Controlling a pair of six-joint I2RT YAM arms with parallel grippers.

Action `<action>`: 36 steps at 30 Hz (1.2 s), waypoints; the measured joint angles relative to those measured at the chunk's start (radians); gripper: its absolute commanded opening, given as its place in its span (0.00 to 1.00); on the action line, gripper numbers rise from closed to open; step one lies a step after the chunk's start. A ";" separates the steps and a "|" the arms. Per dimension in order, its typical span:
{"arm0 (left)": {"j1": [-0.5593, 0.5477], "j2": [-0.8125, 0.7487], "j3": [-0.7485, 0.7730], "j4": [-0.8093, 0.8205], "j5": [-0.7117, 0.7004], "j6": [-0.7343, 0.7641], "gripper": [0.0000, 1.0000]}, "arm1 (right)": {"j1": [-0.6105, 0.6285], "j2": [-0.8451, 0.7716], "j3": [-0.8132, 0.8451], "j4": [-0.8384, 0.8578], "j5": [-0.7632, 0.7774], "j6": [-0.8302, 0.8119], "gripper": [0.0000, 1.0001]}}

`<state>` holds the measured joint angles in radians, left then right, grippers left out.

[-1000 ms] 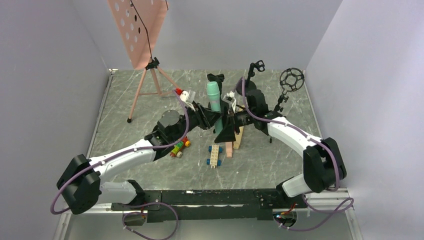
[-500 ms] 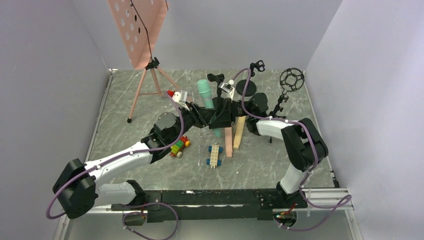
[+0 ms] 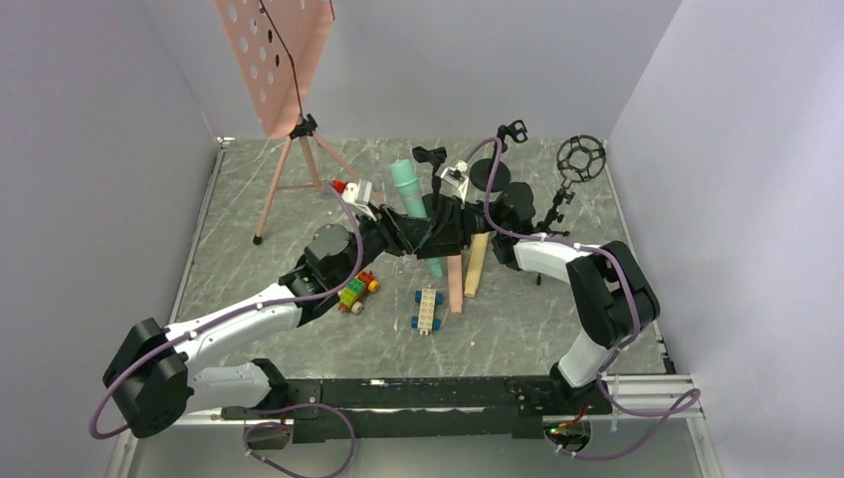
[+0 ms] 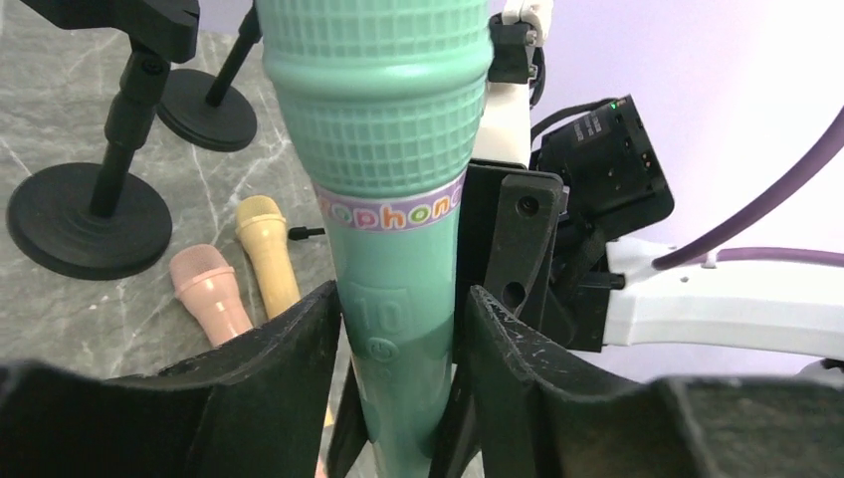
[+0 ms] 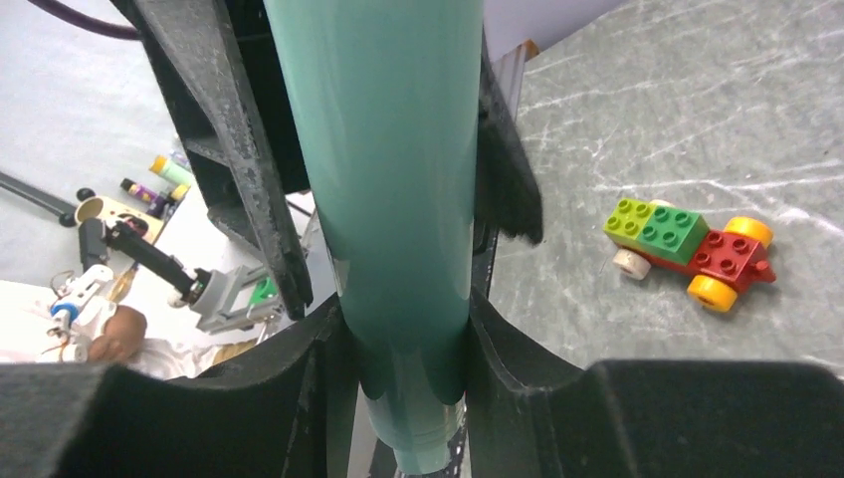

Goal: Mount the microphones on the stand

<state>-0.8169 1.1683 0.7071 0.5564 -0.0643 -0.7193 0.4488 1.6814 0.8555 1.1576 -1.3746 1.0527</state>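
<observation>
Fingers (image 4: 289, 349) of the left gripper (image 4: 398, 339) are open around the green mic (image 4: 383, 149) low on its handle. The right gripper (image 5: 403, 329) clamps the same handle from the opposite side. Both arms reach to mid-table and meet, the left stretched long, the right folded at its elbow. The mic tilts, head toward the stands (image 3: 490, 175). On the table (image 3: 249, 279) lie the pink mic (image 3: 455, 284) and tan mic (image 3: 476, 261), side by side.

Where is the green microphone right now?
In the overhead view, the green microphone leans in the middle, held by the right pincer only, the left pincer open around it, with the pink microphone and yellow microphone lying beside it.
</observation>
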 measured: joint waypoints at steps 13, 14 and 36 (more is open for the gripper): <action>0.221 -0.146 -0.010 -0.077 0.263 0.004 0.99 | 0.035 -0.097 0.148 -0.938 0.056 -0.711 0.13; 0.259 -0.146 -0.009 -0.075 0.315 -0.004 0.99 | 0.048 -0.097 0.183 -1.035 0.074 -0.795 0.13; 0.371 -0.075 0.063 -0.150 0.722 -0.036 0.68 | 0.100 -0.102 0.262 -1.517 0.127 -1.246 0.14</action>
<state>-0.4458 1.0931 0.7700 0.4065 0.6575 -0.7555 0.5491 1.5795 1.1172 -0.3592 -1.2476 -0.1936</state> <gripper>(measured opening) 0.734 0.402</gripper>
